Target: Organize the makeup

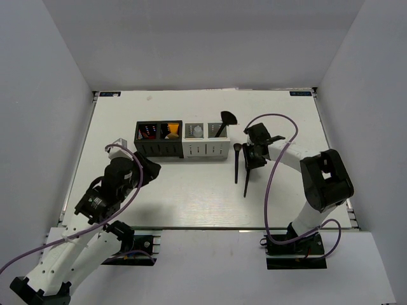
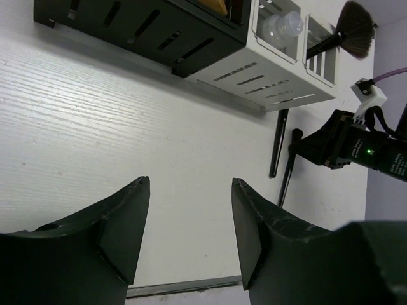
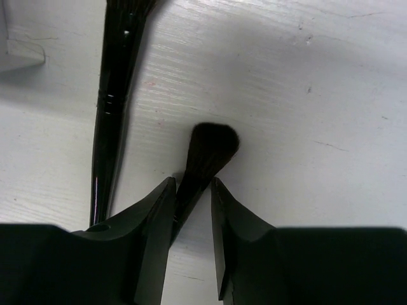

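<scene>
Where the right gripper (image 3: 193, 190) reaches down beside the organizers, its two fingers are closing around the handle of a small black brush (image 3: 213, 143), whose rounded bristle head points away from the wrist. We cannot tell whether this brush touches the table (image 1: 191, 197). Just beside it, on the side nearer the organizers, a second black brush (image 3: 114, 95) lies flat on the white surface, roughly parallel to the first one and apart from it.

The grey-white organizer (image 1: 206, 151) stands touching the black organizer (image 1: 159, 149), the two forming one row. In the grey-white one, a clear bottle (image 1: 197, 131) sits in the left compartment and a black fan brush (image 1: 225, 121) leans out of the right one, bristles up. In the black one, we see dark-red sticks (image 1: 147, 131) on the left and an orange tube (image 1: 170, 131) on the right.

The left gripper (image 2: 189, 184) hangs over bare table in front of the black organizer, its fingers spread apart with nothing between them.
</scene>
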### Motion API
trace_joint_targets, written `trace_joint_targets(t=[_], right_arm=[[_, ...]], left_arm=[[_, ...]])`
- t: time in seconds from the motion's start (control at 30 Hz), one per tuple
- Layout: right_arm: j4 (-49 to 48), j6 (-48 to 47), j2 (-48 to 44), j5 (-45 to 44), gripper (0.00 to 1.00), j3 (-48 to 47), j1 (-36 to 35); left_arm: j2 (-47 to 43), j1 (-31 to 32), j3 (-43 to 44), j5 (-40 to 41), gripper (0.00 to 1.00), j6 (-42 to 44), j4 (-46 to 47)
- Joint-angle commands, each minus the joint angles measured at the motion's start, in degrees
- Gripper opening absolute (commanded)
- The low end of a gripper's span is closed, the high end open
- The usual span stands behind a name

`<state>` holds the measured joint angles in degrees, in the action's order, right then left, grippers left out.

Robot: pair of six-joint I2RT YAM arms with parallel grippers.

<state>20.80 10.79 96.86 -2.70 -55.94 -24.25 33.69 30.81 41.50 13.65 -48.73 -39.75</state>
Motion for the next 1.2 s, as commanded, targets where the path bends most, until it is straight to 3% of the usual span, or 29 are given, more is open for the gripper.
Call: trace_joint_targets(t=[0.0,0.13,0.33,0.43,0.73,0.87,1.0,1.17], right_arm=[[-0.4,0.4,1.1,-3.7,0.34,0.5,0.1],[0.8,-0.7,0.4,-3.6,0.29,1.3,0.1],[1.9,-2.4,0.0,-2.1,0.14,-0.4,1.0],[3.4,-4.5,-0.5,0.8,0.01,-3.5,2.6],[4.6,-15.3,-7.7,16.0,0.0,-15.9,6.1],[2.6,-18.8,-9.9,29.9,0.0,-21.2,6.2],[-4.0,-15.8,-8.4,39.6,0.0,-26.0,5.7],[-20.1,-5.0,-1.8,46.5,0.0,-31.2,4.5]], left_arm=[[0.9,-0.3,1.9,0.9,0.64,0.0,-0.7],[1.2,-0.3,0.8,-0.2,0.64,-0.4,1.1],[2.7,-0.3,1.3,-0.7,0.63,-0.1,2.8],[3.8,-0.3,2.3,-1.0,0.63,0.7,3.4],[3.6,0.2,0.5,-3.1,0.62,1.4,7.2],[2.7,0.2,-1.2,-4.6,0.62,1.5,9.8],[2.9,0.2,-1.7,-5.2,0.61,2.1,10.9],[3.2,0.2,-1.5,-5.3,0.62,3.3,10.8]])
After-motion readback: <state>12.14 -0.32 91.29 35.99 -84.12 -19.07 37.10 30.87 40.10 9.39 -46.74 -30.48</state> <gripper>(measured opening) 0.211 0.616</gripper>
